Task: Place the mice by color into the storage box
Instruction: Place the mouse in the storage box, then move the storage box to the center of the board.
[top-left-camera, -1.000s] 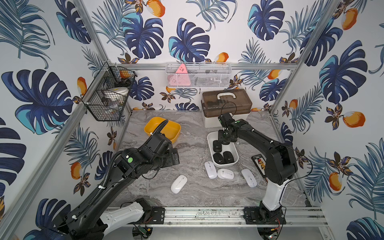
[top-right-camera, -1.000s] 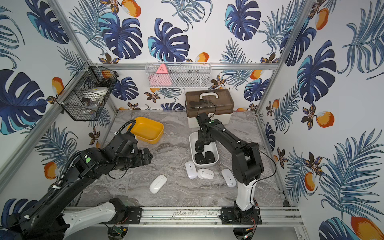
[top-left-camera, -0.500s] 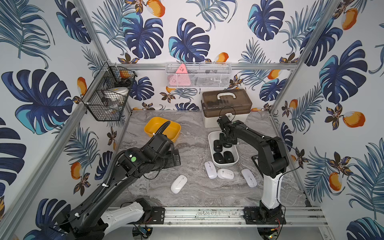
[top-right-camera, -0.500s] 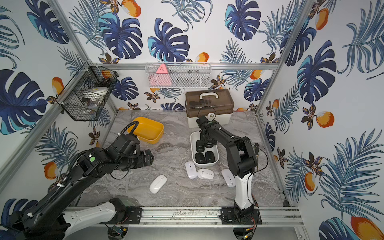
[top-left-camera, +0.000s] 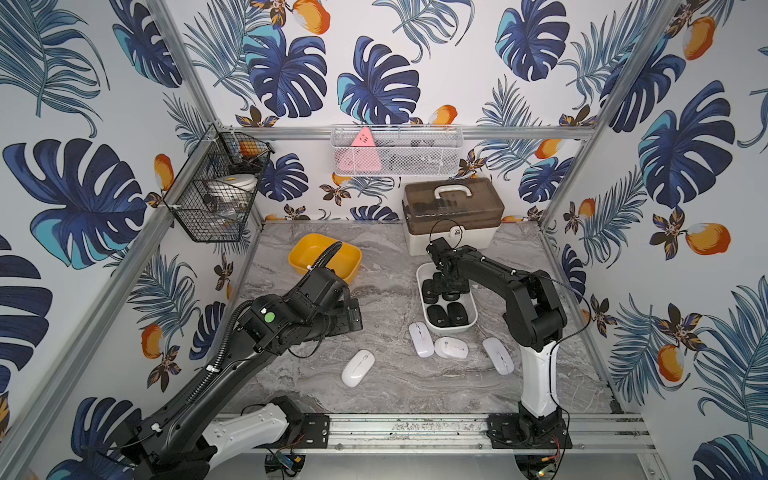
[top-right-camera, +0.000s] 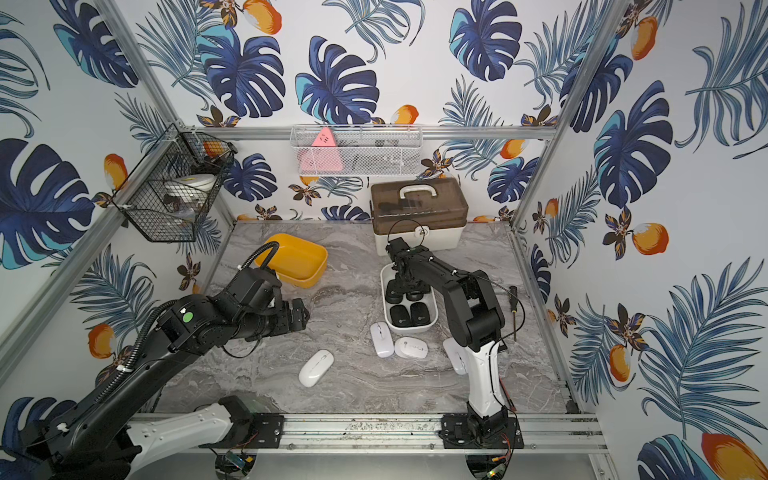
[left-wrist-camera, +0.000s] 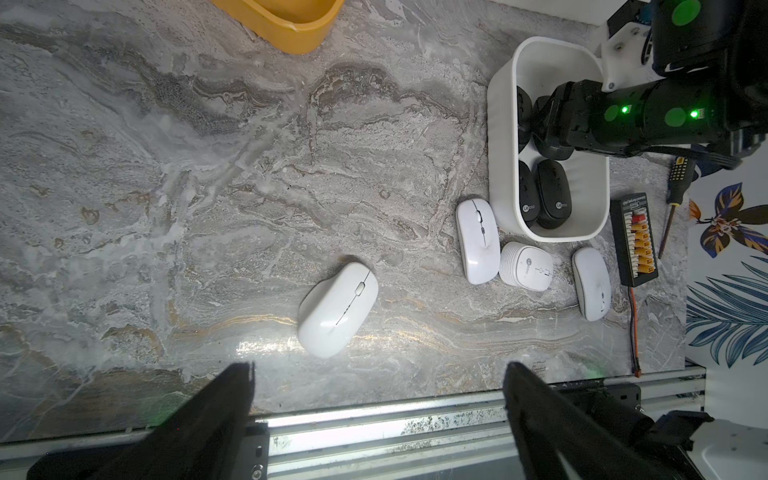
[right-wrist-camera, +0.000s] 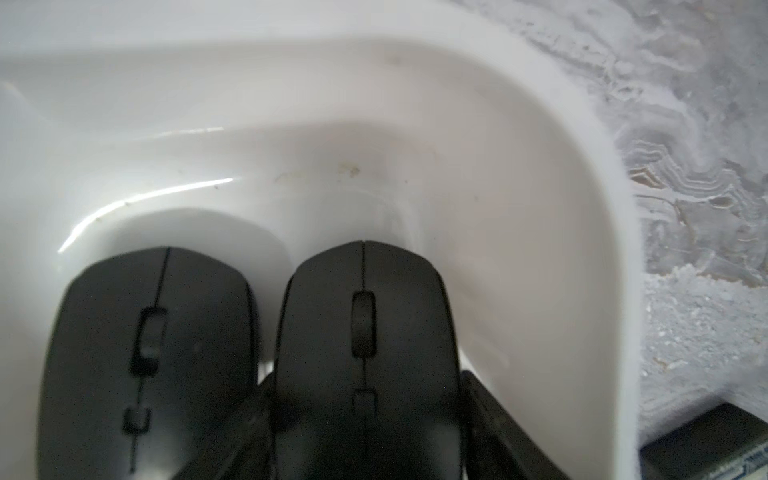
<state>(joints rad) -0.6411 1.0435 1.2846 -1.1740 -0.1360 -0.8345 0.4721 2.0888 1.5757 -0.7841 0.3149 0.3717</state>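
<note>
Mice sort: blacks in the box, whites on the bench

White oval plastic storage box (top-left-camera: 451, 331) stands right of centre on the grey marbled bench (top-left-camera: 395, 395), long axis running front to back. Four matte black oval mice (top-left-camera: 437, 316) lie inside it in two pairs, one at the front end, one behind.

The right gripper (right-wrist-camera: 365, 380) is down inside the box, a finger (right-wrist-camera: 494, 424) on each side of one black mouse (right-wrist-camera: 363, 291) of the rear pair, wheel up. Right wrist view is cropped at the fingers: whether they press on the mouse or stand just clear, I cannot tell.

The left gripper (left-wrist-camera: 379, 365) hovers over the bench left of centre, jaws spread wide, holding nothing.

Four glossy white oval mice (left-wrist-camera: 478, 241) lie on the bench. Three sit in a row just beside the front end of the box: the two nearer the bench centre touch each other, the third (left-wrist-camera: 591, 283) lies apart, toward the right edge. The fourth (left-wrist-camera: 337, 309) lies alone near the middle of the bench, toward the front edge.
</note>
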